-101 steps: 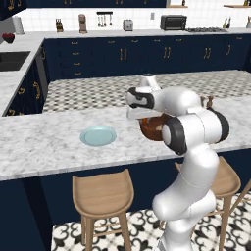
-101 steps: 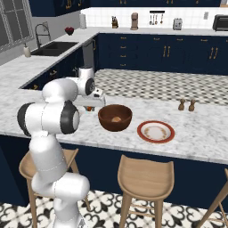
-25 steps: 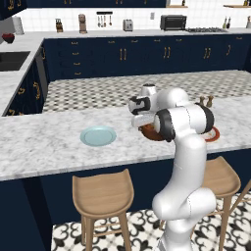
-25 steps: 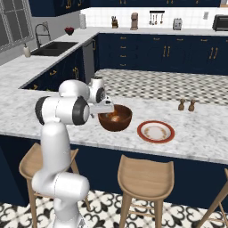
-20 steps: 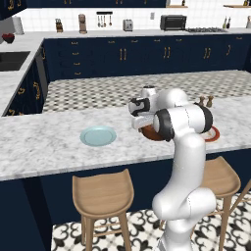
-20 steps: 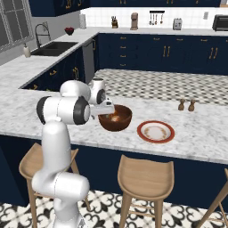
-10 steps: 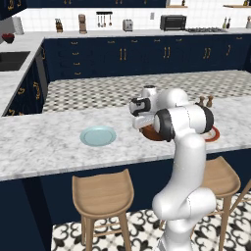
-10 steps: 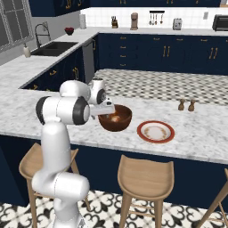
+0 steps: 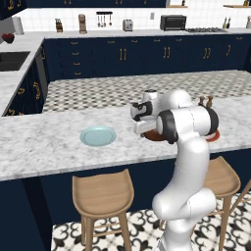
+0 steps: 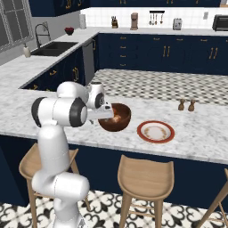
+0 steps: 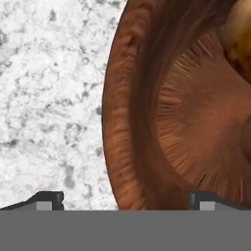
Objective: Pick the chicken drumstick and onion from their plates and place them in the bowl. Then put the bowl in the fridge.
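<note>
A: Where does the bowl (image 10: 115, 117) sit for us right now?

B: On the marble bench (image 10: 200, 133), and our pincer (image 11: 125, 200) is right over its near rim. In the hand view we see one tip over the bare stone outside the wall and the other over the inside, so the rim runs between them. The jaws stand wide apart, gripping nothing.

A: So the wall lies between the tips, not beside them?

B: Yes, we judge a descent and a close would catch that wall. It curves across the gap, so we would want the tips square to it.

A: And what is in the bowl?

B: We see a tan-orange rounded shape at the far side, probably the onion (image 11: 241, 34); whether the chicken drumstick is there too we cannot tell.

A: The plates?

B: The light blue plate (image 9: 98, 136) lies bare, well to the arm's left. The red-rimmed plate (image 10: 155, 132) lies just beside the bowl on the other side, also bare.
</note>
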### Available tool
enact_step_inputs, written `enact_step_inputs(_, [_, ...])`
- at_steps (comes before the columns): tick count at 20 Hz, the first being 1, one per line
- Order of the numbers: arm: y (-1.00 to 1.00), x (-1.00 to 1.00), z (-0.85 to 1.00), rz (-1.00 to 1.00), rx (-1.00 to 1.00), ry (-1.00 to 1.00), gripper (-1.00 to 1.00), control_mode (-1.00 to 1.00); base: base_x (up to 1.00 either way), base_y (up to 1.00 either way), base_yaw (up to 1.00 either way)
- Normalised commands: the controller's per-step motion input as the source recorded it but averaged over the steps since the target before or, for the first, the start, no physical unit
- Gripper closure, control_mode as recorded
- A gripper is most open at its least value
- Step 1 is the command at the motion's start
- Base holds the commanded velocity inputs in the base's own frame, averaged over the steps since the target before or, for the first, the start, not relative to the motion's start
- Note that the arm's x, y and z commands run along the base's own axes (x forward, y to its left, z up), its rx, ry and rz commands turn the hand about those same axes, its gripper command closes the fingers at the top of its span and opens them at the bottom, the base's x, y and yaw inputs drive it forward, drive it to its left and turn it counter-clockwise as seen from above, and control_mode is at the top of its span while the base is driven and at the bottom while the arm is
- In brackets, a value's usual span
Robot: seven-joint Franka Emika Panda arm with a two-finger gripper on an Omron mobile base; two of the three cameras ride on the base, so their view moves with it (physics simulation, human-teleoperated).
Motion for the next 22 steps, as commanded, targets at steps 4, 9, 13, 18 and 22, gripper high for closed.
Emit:
enact_step_inputs(4, [0.00,0.03,-0.03,0.01,0.00,0.00,-1.00,-1.00,0.00,0.00,0.00])
enact_step_inputs(9, [-0.01,0.28,-0.04,0.05,0.00,0.00,-1.00,-1.00,0.00,0.00,0.00])
enact_step_inputs(13, [-0.01,0.36,-0.14,0.05,0.00,0.00,-1.00,-1.00,0.00,0.00,0.00])
enact_step_inputs(18, [0.00,0.15,-0.07,0.05,0.00,0.00,1.00,-1.00,0.00,0.00,0.00])
enact_step_inputs(22, [0.00,0.00,0.00,0.00,0.00,0.00,1.00,-1.00,0.00,0.00,0.00])
